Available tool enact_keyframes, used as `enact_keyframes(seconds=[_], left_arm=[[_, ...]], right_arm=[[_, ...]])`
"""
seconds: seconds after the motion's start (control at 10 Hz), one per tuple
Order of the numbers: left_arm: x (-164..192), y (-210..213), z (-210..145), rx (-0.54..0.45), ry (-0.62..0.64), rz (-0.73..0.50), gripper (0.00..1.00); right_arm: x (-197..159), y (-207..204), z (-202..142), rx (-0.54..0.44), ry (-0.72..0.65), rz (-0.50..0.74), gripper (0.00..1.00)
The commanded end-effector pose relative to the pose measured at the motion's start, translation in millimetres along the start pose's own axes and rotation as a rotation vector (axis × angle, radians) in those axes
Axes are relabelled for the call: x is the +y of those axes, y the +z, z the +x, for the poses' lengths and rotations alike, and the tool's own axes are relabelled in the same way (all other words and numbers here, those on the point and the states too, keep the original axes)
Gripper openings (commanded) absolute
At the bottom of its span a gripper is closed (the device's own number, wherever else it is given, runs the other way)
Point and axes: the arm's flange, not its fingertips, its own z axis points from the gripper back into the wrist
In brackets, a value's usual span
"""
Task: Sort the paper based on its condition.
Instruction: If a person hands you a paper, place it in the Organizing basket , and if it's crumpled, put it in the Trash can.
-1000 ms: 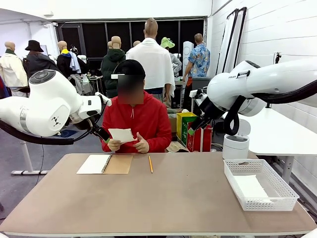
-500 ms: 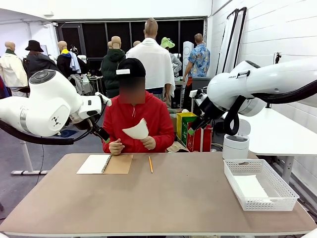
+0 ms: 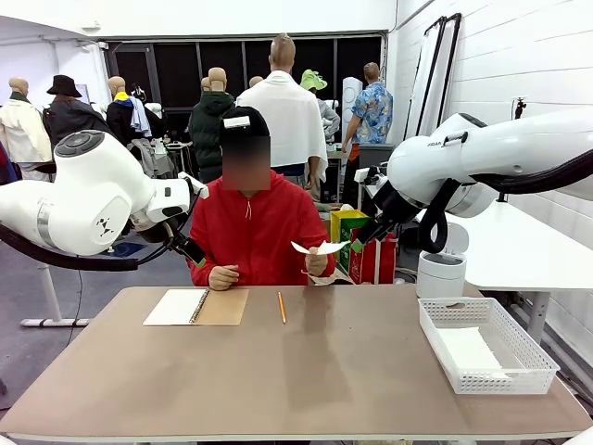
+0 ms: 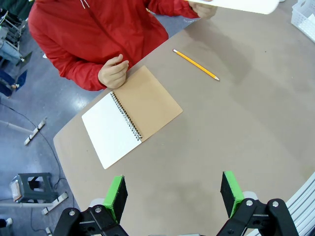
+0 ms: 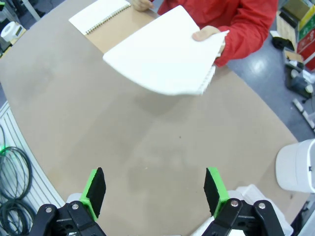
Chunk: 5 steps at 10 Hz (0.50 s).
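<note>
A person in a red top holds a flat white sheet of paper [image 3: 320,247] out level over the table's far edge; the same paper [image 5: 165,51] hangs above the tabletop in the right wrist view, and its edge [image 4: 241,5] crosses the top of the left wrist view. My right gripper [image 5: 153,192] is open and empty, high above the table and well short of the sheet. My left gripper [image 4: 173,191] is open and empty too, high over the table's left part. More white paper [image 3: 468,350] lies in the mesh basket [image 3: 519,345].
An open spiral notebook [image 3: 196,307] with a brown cover lies at the far left, beside the person's resting hand [image 3: 222,275]. A yellow pencil [image 3: 282,307] lies near the middle far edge. The white basket stands at the table's right end.
The person has swung the sheet from in front of the chest out to the right, toward my right arm, and levelled it. Both arms have stayed still.
</note>
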Motion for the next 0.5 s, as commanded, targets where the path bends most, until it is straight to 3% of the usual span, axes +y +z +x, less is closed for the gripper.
enact_keyframes(seconds=[0.0,0.4], left_arm=[[-0.3,0.0,-0.3,0.000,-0.001,0.001,1.00],[-0.3,0.0,-0.3,0.000,-0.001,0.001,1.00]], right_arm=[[-2.4,-0.3,1.7,0.007,-0.053,0.027,1.00],[-37.9,-9.2,13.7,0.074,-0.444,0.110,1.00]])
